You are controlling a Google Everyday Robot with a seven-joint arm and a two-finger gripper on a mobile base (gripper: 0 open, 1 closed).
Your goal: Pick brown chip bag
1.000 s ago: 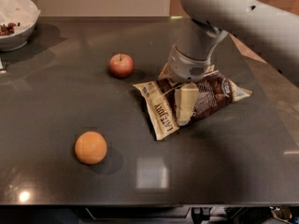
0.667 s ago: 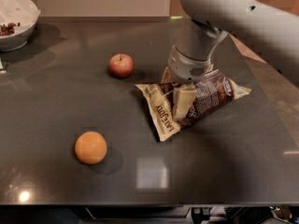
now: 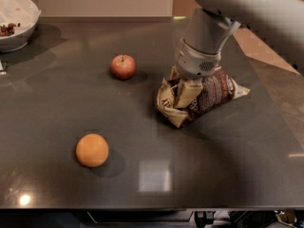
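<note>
The brown chip bag (image 3: pixel 216 92) is a crinkly dark-brown bag with cream edges, right of centre on the dark table (image 3: pixel 52 103). My gripper (image 3: pixel 189 98) comes down from the white arm at the upper right and is shut on the bag's left half. One cream finger (image 3: pixel 187 92) shows pressed against the bag's front. The bag is bunched up and tilted, its left end raised off the table, its right corner low near the surface. The arm's wrist hides the bag's top.
A red apple (image 3: pixel 123 66) lies left of the bag. An orange (image 3: pixel 92 150) lies at the front left. A white bowl (image 3: pixel 15 23) with some food stands at the far left corner. The table's right edge runs close beside the bag.
The gripper has closed on the bag and risen. The bag, flat before, is now bunched and tipped up at its left end. The apple and orange have not moved.
</note>
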